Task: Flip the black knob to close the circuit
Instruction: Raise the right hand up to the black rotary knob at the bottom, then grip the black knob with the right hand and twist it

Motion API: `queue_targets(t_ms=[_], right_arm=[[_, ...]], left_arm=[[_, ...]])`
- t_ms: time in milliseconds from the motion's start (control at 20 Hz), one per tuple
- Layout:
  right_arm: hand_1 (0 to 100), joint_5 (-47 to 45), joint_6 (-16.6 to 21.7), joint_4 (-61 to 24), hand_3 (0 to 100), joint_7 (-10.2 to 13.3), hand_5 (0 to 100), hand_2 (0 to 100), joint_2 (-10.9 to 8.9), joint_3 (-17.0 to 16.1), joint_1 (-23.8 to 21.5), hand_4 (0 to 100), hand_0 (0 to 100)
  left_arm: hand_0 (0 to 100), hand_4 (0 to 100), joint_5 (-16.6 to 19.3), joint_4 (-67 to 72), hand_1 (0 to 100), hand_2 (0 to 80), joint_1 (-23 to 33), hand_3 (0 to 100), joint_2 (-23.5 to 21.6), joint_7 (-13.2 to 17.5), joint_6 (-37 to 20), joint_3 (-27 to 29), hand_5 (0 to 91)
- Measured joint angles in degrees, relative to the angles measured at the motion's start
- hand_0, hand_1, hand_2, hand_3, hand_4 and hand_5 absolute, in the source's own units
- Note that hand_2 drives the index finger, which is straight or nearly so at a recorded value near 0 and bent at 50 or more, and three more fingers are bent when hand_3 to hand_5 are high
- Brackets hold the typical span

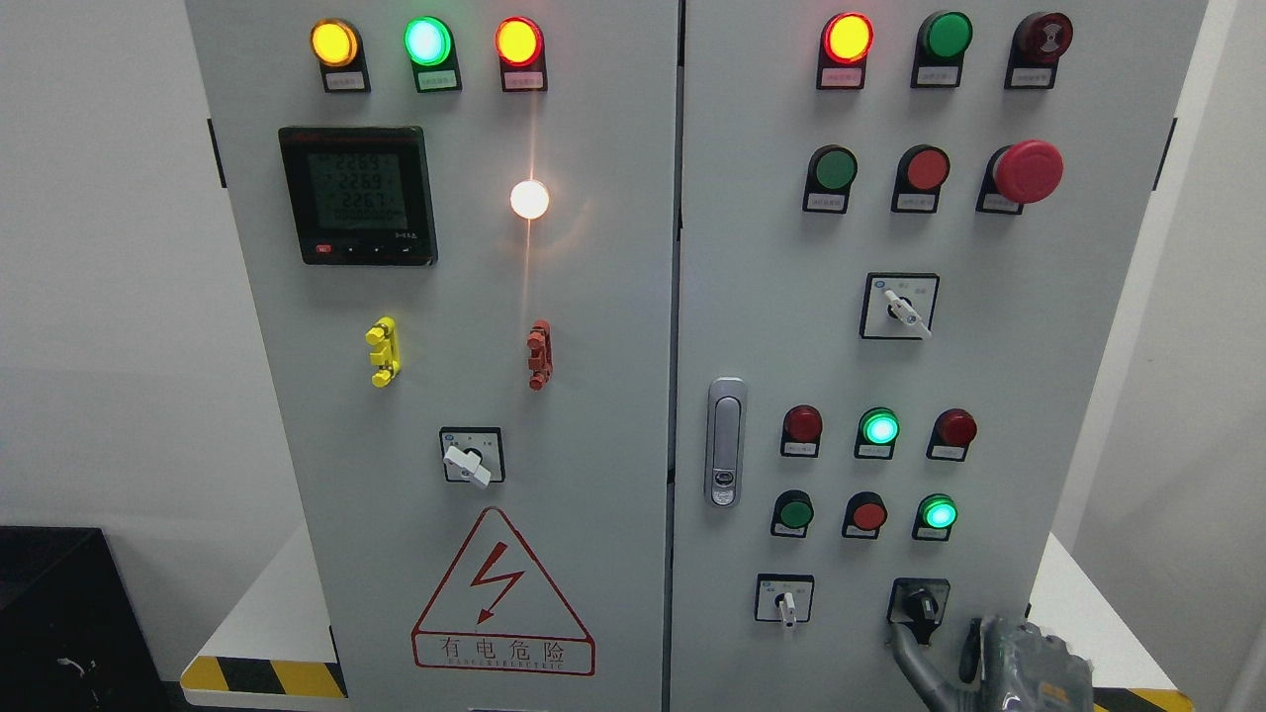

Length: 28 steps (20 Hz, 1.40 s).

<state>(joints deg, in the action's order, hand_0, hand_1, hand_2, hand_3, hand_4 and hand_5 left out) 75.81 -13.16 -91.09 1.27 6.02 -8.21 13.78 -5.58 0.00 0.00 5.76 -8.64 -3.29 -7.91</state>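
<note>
Reaching up from lower right, right hand, 1 finger touching black knob, nothing grasped

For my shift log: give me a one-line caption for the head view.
Right hand reaches up to the black knob at the lower right of the grey control cabinet.

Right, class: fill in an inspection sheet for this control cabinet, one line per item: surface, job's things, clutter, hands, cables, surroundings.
Surface: grey two-door cabinet, doors shut, on a white base with hazard stripes.
Job's things: black knob, lower right door, a finger touching it.
Clutter: nothing seen.
Hands: right hand at the bottom edge, one finger raised to the knob; left not in view.
Cables: nothing seen.
Surroundings: white walls; black box lower left; meter lit; several lamps lit, green lamp among them.
</note>
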Motion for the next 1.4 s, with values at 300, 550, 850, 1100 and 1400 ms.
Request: queue_targets(t_ms=[300,550,850,1100,1400], right_arm=[[1,0.03,0.25,0.33,100,0.06,95,84,-0.33,-0.52,0.12,89,0],[2,0.04,0.27,0.63,100,0.14,95,84,-0.52,-0.98,0.23,89,0],[2,0.04,0.30,0.98,100,0.17,94,83,-0.66,-1.64,0.53,89,0],[2,-0.05,0.32,1.19,99,0.17,94,83,-0.75,-2.24,0.88,89,0],[3,-0.29,0.41,1.26,99,0.35,94,83,-0.81,-2.85,1.27,88,0]], left_arm=[[12,0,0.00,0.00,56,0.0,0.00,0,0.01,0.00,0.00,0.00,0.0],[12,0,0.01,0.00,56,0.0,0.00,0,0.01,0.00,0.00,0.00,0.0],[12,0,0.00,0.00,56,0.0,0.00,0,0.01,0.00,0.00,0.00,0.0],[12,0,0.00,0.00,56,0.0,0.00,0,0.00,0.00,0.00,0.00,0.0],[12,0,0.01,0.00,56,0.0,0.00,0,-0.02,0.00,0.00,0.00,0.0]])
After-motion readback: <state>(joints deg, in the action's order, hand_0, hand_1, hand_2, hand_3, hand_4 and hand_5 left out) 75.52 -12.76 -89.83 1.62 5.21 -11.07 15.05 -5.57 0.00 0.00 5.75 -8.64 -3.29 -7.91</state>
